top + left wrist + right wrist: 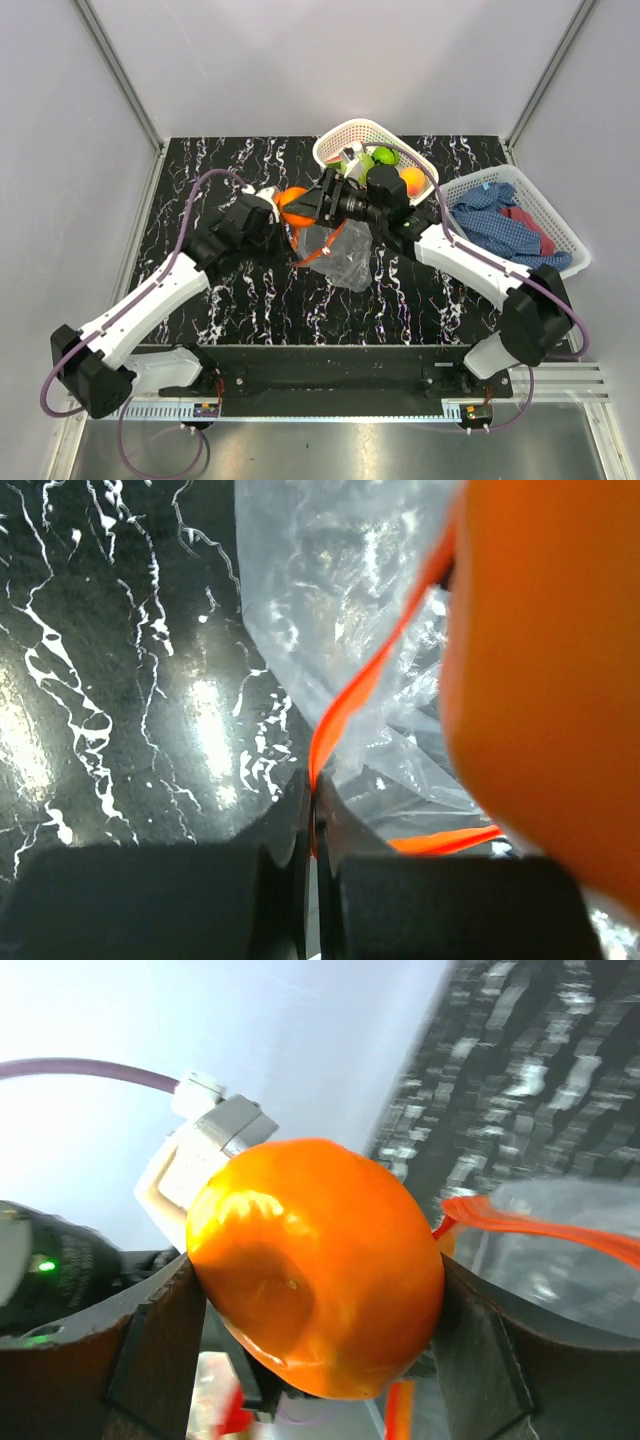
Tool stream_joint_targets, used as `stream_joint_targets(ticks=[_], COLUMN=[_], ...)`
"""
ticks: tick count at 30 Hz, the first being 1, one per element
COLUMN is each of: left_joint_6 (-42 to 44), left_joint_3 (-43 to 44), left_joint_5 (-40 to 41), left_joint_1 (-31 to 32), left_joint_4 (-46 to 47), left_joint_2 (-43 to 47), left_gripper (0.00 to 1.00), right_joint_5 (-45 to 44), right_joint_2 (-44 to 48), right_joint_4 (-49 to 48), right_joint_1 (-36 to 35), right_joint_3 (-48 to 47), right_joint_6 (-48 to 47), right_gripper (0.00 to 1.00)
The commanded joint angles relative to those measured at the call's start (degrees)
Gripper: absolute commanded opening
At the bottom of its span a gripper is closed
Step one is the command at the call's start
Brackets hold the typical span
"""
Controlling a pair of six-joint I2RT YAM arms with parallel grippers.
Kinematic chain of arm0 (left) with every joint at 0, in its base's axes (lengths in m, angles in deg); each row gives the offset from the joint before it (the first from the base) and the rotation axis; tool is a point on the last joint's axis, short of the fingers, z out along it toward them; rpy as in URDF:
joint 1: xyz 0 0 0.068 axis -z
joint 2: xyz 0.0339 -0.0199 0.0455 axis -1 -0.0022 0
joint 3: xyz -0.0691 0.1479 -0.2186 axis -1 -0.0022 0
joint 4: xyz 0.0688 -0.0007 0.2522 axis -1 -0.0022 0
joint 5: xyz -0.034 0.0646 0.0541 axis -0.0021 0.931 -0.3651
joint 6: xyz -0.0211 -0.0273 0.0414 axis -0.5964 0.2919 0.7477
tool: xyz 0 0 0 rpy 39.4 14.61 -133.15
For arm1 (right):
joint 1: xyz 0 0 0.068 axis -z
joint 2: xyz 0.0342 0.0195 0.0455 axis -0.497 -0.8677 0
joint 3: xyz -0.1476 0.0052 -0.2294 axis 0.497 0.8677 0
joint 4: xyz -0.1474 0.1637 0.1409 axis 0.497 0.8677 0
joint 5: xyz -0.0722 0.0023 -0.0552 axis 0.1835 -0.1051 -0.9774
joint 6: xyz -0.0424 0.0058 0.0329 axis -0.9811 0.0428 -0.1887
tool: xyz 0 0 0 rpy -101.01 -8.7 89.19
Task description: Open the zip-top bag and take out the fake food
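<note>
The clear zip-top bag [340, 255] hangs crumpled over the dark marbled table, its mouth pulled up. My left gripper [315, 810] is shut on the bag's orange-red zip strip [350, 705], pinched between its black fingers. My right gripper [315, 1300] is shut on an orange ball [320, 1260] of fake food, one finger [160, 1340] pressing each side. In the top view this orange ball [295, 205] is just above the bag's mouth, between the two grippers. It fills the right side of the left wrist view as an orange mass [550, 660].
A white lattice basket [335, 138] at the back holds green and orange toy fruit. A second white basket [565, 215] at the right holds blue and red cloths. The left arm's white wrist [205, 1140] is close behind the ball.
</note>
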Motion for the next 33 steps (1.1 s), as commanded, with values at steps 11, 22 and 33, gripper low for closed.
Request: stream_joint_targets(ticks=[11,22,33], left_joint_6=[5.9,4.6,3.2], left_joint_3=[8.2,6.2,14.0], left_joint_5=[0.4,-0.4,6.7], left_joint_1=[-8.5,-8.8,-9.1], left_joint_4=[-3.4,-4.3,-6.3], left_joint_2=[1.7,-0.9,2.5], left_gripper=[0.00,0.00,0.00], right_joint_5=[16.2,16.6,17.3], right_joint_2=[3.2,-8.0,-16.2], right_joint_4=[-8.4,-15.6,-28.8], right_joint_1=[0.2,0.7,0.2], right_joint_3=[-5.4,-25.7,-27.4], right_joint_6=[5.5,14.5,27.6], right_gripper=[0.08,0.08,0.09])
